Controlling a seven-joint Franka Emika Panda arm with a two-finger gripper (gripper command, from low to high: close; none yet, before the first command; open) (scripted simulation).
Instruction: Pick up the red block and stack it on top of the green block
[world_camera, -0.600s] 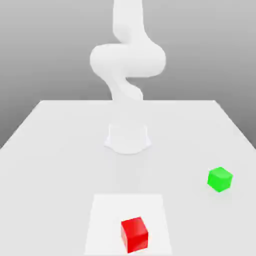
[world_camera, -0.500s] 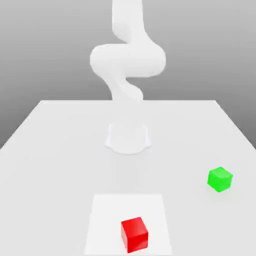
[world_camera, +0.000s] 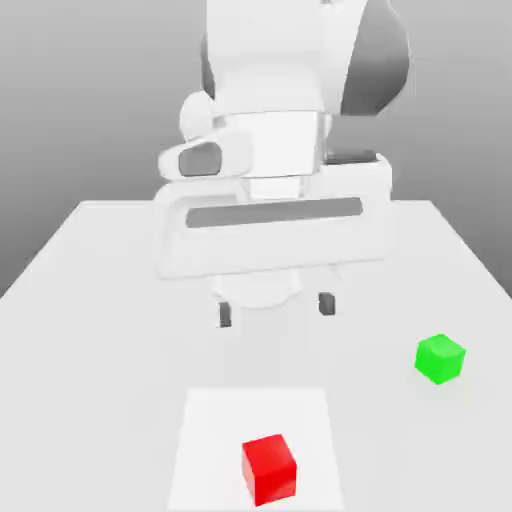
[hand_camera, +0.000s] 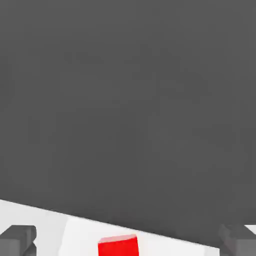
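Red block (world_camera: 269, 468) sits on the table (world_camera: 100, 300), below and apparently nearer the camera than the claw (world_camera: 274, 308), whose fingers hang spread wide and empty.

red block (world_camera: 269, 469): small bright red cube, plain matte faces, sitting flat and upright on the lighter square patch of my table, near that patch's front edge in the exterior view; one vertical edge faces the camera, so it is turned a little
red block in my hand view (hand_camera: 118, 246): its top face and part of a side show, lying on the pale patch
green block (world_camera: 440, 358): small bright green cube, matte, about the same size as the red one, flat on the table
green block position: toward the exterior view's right, farther back than the red block and well apart from it; nothing rests on top
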